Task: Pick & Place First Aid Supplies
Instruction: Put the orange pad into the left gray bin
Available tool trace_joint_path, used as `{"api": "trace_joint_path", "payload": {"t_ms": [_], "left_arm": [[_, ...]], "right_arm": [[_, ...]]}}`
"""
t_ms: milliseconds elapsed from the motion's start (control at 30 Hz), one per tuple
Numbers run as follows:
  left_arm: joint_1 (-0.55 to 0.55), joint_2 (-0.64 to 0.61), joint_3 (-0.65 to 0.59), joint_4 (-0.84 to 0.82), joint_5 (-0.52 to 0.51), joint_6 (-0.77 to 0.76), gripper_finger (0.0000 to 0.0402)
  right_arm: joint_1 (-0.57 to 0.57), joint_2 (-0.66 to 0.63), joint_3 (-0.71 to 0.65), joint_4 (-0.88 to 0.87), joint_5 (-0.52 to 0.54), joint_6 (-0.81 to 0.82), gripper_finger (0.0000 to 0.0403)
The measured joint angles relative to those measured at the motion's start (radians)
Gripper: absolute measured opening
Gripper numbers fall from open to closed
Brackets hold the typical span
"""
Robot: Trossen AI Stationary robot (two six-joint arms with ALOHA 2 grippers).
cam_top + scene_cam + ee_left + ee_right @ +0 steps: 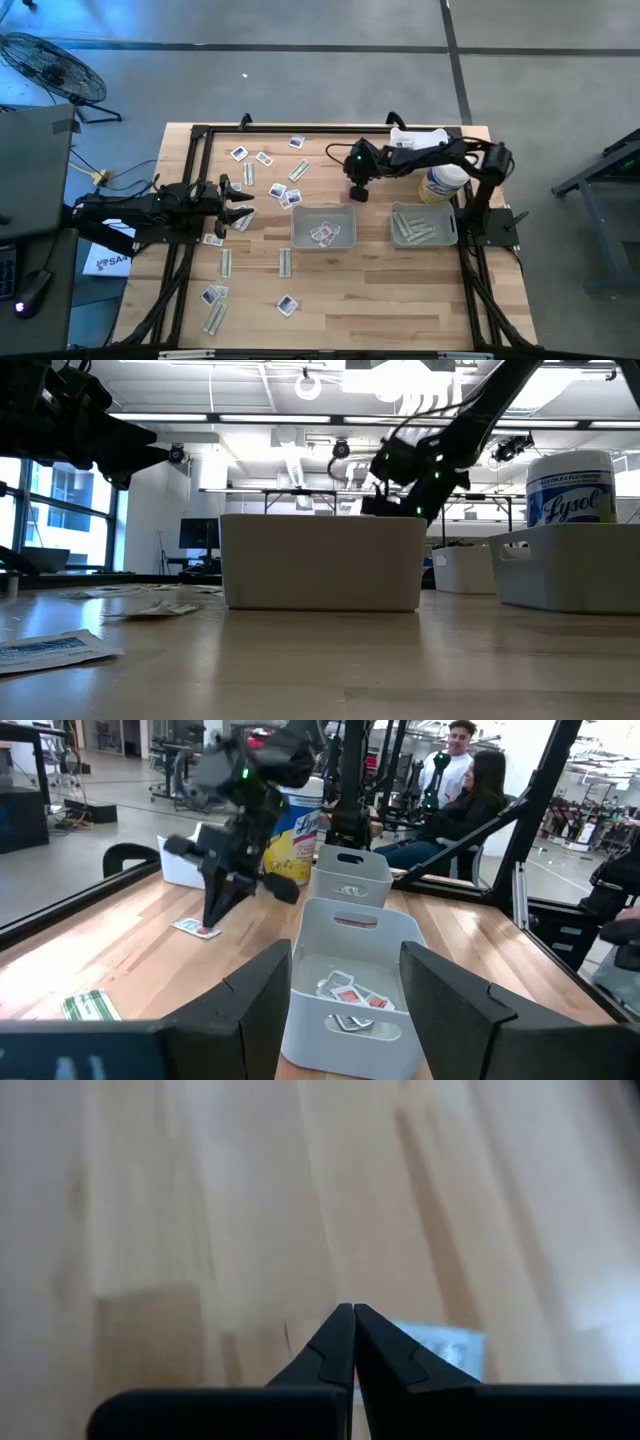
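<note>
Small white packets (264, 158) and pale green strips (285, 262) lie scattered flat on the wooden table's left half. My right gripper (357, 192) is shut and slants down just behind the middle grey tray (322, 240), its fingertips (210, 916) at a white packet (196, 928) that lies flat on the table. The same packet (445, 1348) shows beside the shut fingers in the right wrist view. My left gripper (240, 204) waits open at the table's left, level, pointing at the middle tray (352, 1005). My right gripper (352, 1312) points down at a slant from the table's right, its shut fingertips at the edge of the white packet (196, 928). I cannot tell whether they touch it. Nothing shows between the fingers, and the packet lies flat on the wood.
The middle tray holds a few white packets (345, 990). A second grey tray (425, 236) at the right holds green strips. A white Lysol bottle (445, 180) stands behind it, under the right arm. People are beyond the table's right end.
</note>
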Motion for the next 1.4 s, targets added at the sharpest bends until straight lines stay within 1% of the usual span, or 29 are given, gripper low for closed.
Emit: {"api": "trace_joint_path", "payload": {"t_ms": [200, 267, 333, 500, 600, 733, 833, 967, 1233, 1400], "left_arm": [[0.0, 0.0, 0.0, 0.0, 0.0, 0.0, 0.0186], [0.0, 0.0, 0.0, 0.0, 0.0, 0.0, 0.0186], [0.0, 0.0, 0.0, 0.0, 0.0, 0.0, 0.0186], [0.0, 0.0, 0.0, 0.0, 0.0, 0.0, 0.0186], [0.0, 0.0, 0.0, 0.0, 0.0, 0.0, 0.0186], [0.0, 0.0, 0.0, 0.0, 0.0, 0.0, 0.0186], [0.0, 0.0, 0.0, 0.0, 0.0, 0.0, 0.0186], [0.0, 0.0, 0.0, 0.0, 0.0, 0.0, 0.0186], [0.0, 0.0, 0.0, 0.0, -0.001, 0.0, 0.0186], [0.0, 0.0, 0.0, 0.0, -0.001, 0.0, 0.0186]], "right_arm": [[0.003, -0.073, 0.002, -0.025, -0.037, 0.022, 0.0001], [0.003, -0.084, 0.002, -0.022, -0.056, 0.008, 0.0006], [0.002, -0.084, 0.003, -0.026, -0.05, -0.001, 0.0014], [-0.013, -0.063, 0.003, -0.051, -0.041, -0.02, 0.0053], [-0.03, -0.03, 0.003, -0.054, -0.029, 0.01, 0.0079], [-0.043, 0.021, 0.003, -0.048, -0.084, 0.022, 0.0091], [-0.041, 0.053, 0.005, -0.04, -0.043, 0.021, 0.0085], [-0.042, 0.069, 0.007, -0.048, -0.022, 0.001, 0.0066], [-0.047, 0.072, 0.009, -0.092, 0.031, -0.014, 0.0005], [-0.048, 0.073, 0.008, -0.1, 0.064, 0.001, 0.0004]]}}
